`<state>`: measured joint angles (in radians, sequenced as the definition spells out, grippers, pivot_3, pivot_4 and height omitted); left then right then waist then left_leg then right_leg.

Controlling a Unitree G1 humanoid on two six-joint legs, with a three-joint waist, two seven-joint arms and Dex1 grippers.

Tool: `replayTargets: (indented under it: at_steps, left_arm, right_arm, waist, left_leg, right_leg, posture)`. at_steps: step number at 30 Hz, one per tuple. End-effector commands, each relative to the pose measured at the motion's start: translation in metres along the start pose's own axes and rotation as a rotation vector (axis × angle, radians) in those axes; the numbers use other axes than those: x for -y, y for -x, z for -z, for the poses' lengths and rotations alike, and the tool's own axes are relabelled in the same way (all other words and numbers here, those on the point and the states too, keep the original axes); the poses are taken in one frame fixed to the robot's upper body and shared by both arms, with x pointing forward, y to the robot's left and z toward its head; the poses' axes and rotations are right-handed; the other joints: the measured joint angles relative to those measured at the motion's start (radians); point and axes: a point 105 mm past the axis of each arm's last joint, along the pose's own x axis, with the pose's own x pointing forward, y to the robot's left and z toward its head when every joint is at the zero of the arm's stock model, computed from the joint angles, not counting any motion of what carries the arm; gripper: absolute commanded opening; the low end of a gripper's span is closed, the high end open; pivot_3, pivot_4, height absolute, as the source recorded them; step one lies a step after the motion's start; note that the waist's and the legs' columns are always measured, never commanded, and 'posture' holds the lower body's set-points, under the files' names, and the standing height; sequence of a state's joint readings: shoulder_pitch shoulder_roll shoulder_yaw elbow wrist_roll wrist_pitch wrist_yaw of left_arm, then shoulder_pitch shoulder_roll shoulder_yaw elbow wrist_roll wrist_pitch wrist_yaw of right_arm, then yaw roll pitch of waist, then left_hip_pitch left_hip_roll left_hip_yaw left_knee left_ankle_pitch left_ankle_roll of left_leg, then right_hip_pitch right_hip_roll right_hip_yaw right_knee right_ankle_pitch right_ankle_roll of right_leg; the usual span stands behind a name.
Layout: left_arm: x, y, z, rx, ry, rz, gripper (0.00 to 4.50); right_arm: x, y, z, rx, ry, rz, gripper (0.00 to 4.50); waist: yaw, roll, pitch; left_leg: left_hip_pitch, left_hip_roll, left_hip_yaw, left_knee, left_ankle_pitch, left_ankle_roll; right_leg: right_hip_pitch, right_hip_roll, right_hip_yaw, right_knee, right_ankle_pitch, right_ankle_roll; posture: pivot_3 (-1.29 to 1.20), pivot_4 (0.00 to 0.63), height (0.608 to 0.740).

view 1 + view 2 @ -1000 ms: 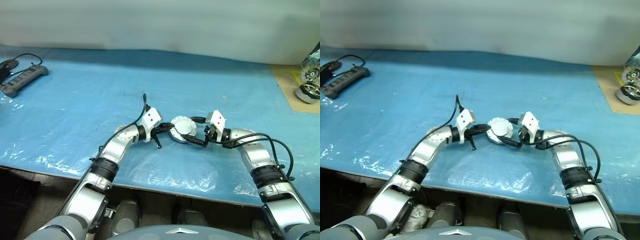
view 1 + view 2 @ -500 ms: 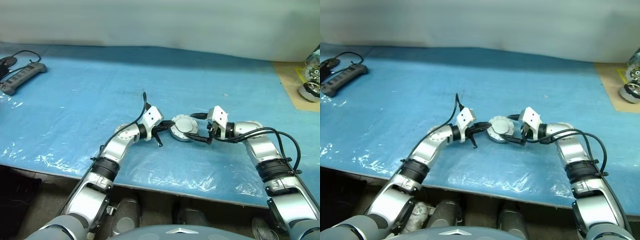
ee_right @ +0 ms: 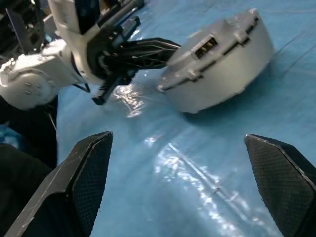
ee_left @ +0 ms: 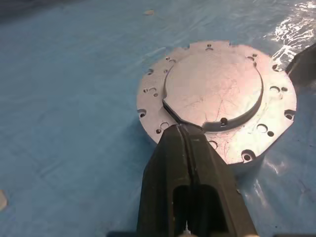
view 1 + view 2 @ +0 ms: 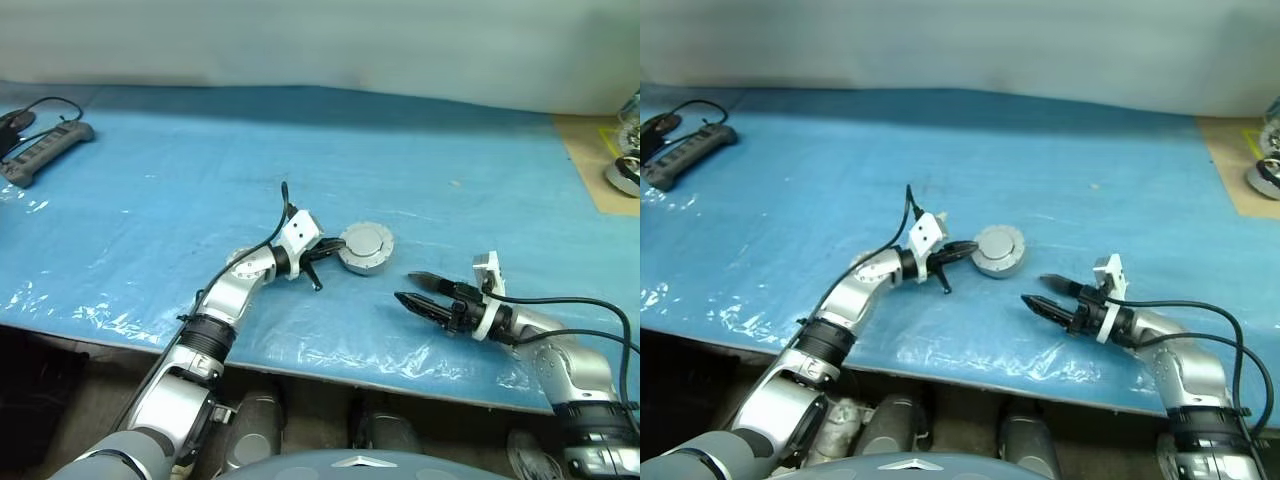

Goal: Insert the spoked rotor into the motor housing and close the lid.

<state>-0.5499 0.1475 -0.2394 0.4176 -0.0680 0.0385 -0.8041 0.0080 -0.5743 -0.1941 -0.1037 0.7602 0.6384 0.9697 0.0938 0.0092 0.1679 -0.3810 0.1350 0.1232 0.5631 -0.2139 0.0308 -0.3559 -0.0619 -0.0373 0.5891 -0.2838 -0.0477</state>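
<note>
Left wrist view is showing the left pincer (image 4: 183, 129) pressed together, its tip touching the lid (image 4: 217, 98) on the motor housing (image 5: 365, 247). Right pincer (image 5: 409, 289) is hovering spread wide — well apart from the housing, above the blue desk (image 5: 150, 200).

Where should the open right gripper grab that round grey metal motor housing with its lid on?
Probably across the side wall of the round grey metal motor housing, coming in low from the right gripper's side. It lies flat on the blue sheet, its flat top gives no hold, and the shut left gripper rests at the opposite edge.
</note>
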Motion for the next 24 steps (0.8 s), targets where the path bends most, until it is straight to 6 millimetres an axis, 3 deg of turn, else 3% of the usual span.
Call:
replayTargets:
  at_steps: [1,5,11,18,24]
  left_arm:
    - [0.010,0.003,0.024,-0.083,0.024,0.028,0.00]
    - [0.011,0.004,0.022,-0.079,0.022,0.031,0.00]
    - [0.011,0.000,0.019,-0.079,0.020,0.037,0.00]
    - [0.013,0.002,0.019,-0.079,0.022,0.041,0.00]
    - [0.012,0.001,0.023,-0.086,0.025,0.036,0.00]
  right_arm:
    - [-0.010,0.002,-0.026,0.112,-0.188,0.001,4.46]
    - [-0.002,-0.010,-0.044,0.145,-0.307,0.054,4.46]
    - [-0.002,-0.039,-0.033,0.042,-0.413,0.114,4.46]
    - [0.015,-0.028,-0.034,0.069,-0.442,0.202,4.46]
    - [0.011,-0.026,-0.032,0.053,-0.438,0.176,4.46]
  waist:
    - [-0.002,-0.001,0.001]
    - [-0.002,0.001,0.002]
    - [0.003,0.002,0.001]
    - [0.000,0.003,0.001]
    - [-0.001,0.003,0.001]
  left_leg:
    - [0.001,0.000,0.000,0.000,0.001,-0.001]
    - [0.003,0.000,0.000,-0.002,0.003,-0.004]
    - [0.002,0.000,0.000,-0.004,0.006,-0.010]
    - [0.002,0.000,0.000,-0.003,0.006,-0.010]
    - [0.001,0.000,0.000,-0.002,0.006,-0.010]
  right_leg:
    - [0.001,0.000,0.000,-0.001,0.000,0.000]
    - [0.002,0.000,0.001,-0.001,0.000,0.000]
    - [0.001,0.001,-0.001,0.002,0.002,0.003]
    - [0.001,0.000,-0.002,0.002,0.003,0.004]
    - [0.001,0.000,-0.002,0.002,0.003,0.004]
  posture:
    - [0.00,0.150,0.740]
    - [0.00,0.150,0.740]
    - [0.00,0.150,0.740]
    - [0.00,0.150,0.740]
    - [0.00,0.150,0.740]
